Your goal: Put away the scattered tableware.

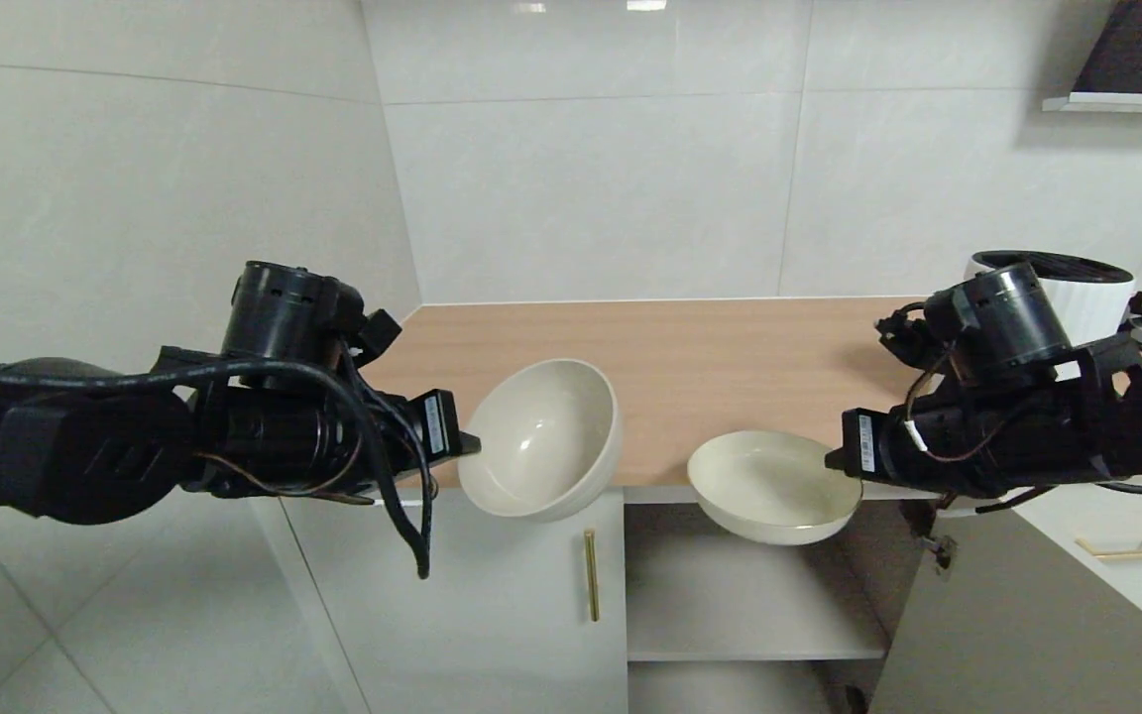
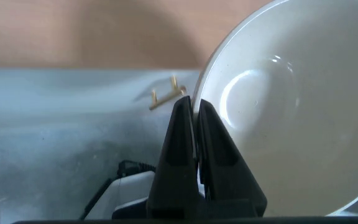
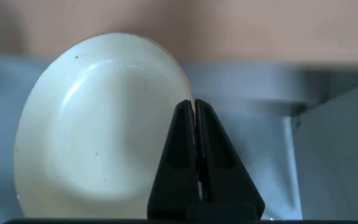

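Nearest of all are the two black arms, each ending in fingers pinched on a dish. Left gripper (image 1: 467, 446) has its fingers closed tight over the rim of the deep bowl (image 1: 541, 436), one finger inside the wall and one outside. The bowl hangs just beyond the fingertips, tipped so that its hollow faces the camera. Right gripper (image 1: 834, 458) is clamped the same way on the rim of the shallow dish (image 1: 769, 486), which juts out from its fingertips toward the other arm, roughly level. Behind both sets of fingers runs the wooden counter (image 1: 690, 367). Below them the cabinet (image 1: 749, 605) stands open, with a bare shelf under the shallow dish and a closed door with a brass handle (image 1: 590, 588) under the deep bowl. A white ribbed container (image 1: 1086, 288) sits on the counter behind the right wrist. Judging by this, the pick-up is done for both pieces: each is off the counter, held in the air in front of its edge, and the two are apart from each other. Neither is yet inside the cabinet, so lowering them to the shelf and letting go remains.
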Motion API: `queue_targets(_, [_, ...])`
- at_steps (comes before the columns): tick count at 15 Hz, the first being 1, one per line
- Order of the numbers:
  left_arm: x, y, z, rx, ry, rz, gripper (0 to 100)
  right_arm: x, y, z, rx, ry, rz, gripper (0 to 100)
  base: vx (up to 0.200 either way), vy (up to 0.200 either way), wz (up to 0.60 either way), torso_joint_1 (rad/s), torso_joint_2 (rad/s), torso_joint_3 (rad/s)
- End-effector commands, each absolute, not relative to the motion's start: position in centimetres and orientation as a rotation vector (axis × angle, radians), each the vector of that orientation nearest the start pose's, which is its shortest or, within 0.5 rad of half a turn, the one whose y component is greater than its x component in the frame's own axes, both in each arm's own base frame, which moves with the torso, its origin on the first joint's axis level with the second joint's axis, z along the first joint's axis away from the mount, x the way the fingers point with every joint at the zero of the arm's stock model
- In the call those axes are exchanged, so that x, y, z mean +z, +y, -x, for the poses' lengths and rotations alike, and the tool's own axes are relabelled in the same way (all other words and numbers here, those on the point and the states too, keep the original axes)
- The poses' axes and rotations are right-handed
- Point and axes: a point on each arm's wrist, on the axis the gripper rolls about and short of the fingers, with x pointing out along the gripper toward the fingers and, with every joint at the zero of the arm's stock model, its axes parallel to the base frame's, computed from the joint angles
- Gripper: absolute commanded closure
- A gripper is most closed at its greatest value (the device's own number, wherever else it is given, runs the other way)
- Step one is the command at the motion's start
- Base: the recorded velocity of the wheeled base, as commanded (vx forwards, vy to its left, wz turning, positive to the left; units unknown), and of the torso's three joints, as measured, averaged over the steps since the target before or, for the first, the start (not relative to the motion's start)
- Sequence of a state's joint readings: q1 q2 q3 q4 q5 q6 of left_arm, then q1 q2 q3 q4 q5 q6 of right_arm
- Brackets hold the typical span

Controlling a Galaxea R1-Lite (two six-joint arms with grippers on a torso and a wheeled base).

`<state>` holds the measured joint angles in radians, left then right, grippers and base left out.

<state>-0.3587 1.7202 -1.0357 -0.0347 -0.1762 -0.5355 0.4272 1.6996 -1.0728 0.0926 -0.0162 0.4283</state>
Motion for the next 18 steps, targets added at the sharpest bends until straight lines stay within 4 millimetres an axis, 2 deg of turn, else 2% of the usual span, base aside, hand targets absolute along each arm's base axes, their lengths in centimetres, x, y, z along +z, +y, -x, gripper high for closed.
queue_targets(1, [18.7,-11.1,-27.1,-0.370,0.778,0.439,100,19.2,11.5,-25.3,0.243,0.774,-0.236,100,0.000,0.000,0.00,0.000,0.00,0.000])
queue_targets(7, [17.6,-11.7,-26.9,-0.399,0.827,0.424,100,18.3,10.5,-24.8,0.240,0.789,-0.178,100,0.000,0.000,0.00,0.000,0.00,0.000])
queue_targets(9, [17.1,-12.2,-27.1,-0.405,0.846,0.417,100,18.8,10.1,-24.5,0.244,0.764,-0.174,100,0.000,0.000,0.00,0.000,0.00,0.000])
queue_targets(15, [17.0,-12.3,-27.2,-0.404,0.840,0.415,100,18.6,10.1,-24.6,0.241,0.774,-0.170,100,-0.200,0.000,0.00,-0.001,0.00,0.002])
queue_targets(18, [17.0,-12.3,-27.2,-0.405,0.837,0.415,100,17.9,10.3,-25.1,0.234,0.797,-0.163,100,0.000,0.000,0.00,0.000,0.00,0.000])
